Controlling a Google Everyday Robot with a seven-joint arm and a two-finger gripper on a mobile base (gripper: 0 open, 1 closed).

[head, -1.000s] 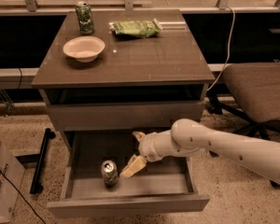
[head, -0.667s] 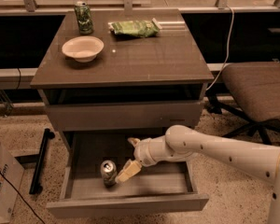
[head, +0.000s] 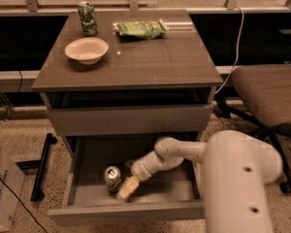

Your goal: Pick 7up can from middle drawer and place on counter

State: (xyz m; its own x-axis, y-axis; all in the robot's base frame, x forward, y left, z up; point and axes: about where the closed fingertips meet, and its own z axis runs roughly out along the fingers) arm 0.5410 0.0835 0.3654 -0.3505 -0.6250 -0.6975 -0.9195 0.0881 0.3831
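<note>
7up can (head: 112, 177) in middle drawer (head: 136, 213) | jaws just beside | counter (head: 150, 57) glossy

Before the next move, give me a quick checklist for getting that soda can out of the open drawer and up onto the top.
1. Middle drawer pulled open: ok.
2. 7up can upright inside it: ok.
3. Gripper down in the drawer, close beside the can: ok.
4. Can firmly held: not yet.
5. Counter has room beside the bowl: ok.
</note>
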